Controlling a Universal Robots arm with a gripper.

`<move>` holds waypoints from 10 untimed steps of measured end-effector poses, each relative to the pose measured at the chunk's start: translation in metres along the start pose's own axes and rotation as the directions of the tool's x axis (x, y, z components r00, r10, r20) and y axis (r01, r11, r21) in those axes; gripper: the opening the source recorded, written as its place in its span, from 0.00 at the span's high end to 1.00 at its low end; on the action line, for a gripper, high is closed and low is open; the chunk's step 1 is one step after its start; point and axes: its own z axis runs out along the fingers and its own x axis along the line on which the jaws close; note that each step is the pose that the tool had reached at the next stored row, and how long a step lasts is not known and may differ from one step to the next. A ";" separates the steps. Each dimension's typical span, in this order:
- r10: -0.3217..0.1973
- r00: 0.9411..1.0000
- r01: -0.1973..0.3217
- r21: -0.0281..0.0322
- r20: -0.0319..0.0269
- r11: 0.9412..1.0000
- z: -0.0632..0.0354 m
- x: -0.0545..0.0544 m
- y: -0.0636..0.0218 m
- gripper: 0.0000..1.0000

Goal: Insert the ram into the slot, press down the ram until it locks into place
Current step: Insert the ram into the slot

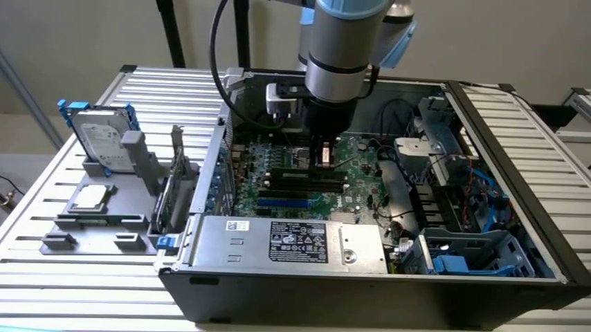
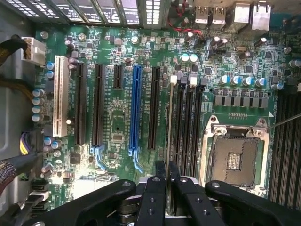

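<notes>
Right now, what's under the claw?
The ram, edge-on in the claw, over the black slots beside the socket. It hides its own slot, so seating can't be seen.

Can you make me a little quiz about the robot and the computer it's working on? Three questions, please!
1. True or false: the end effector is gripping the ram.
2. Pick one: what stands upright in the grey holder beside the computer case? A) a hard drive B) a bottle C) a fan
3. Count: how many long white slots are on the motherboard?

Key: 1 true; 2 A; 3 one.
</notes>
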 end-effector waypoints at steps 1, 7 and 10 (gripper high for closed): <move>0.000 1.000 0.000 0.000 0.000 1.000 0.0008 0.000 0.0000 0.86; 0.000 1.000 0.000 0.000 0.000 1.000 0.0054 -0.002 -0.0001 0.86; 0.000 1.000 0.000 0.001 0.000 1.000 0.0077 -0.002 0.0001 0.86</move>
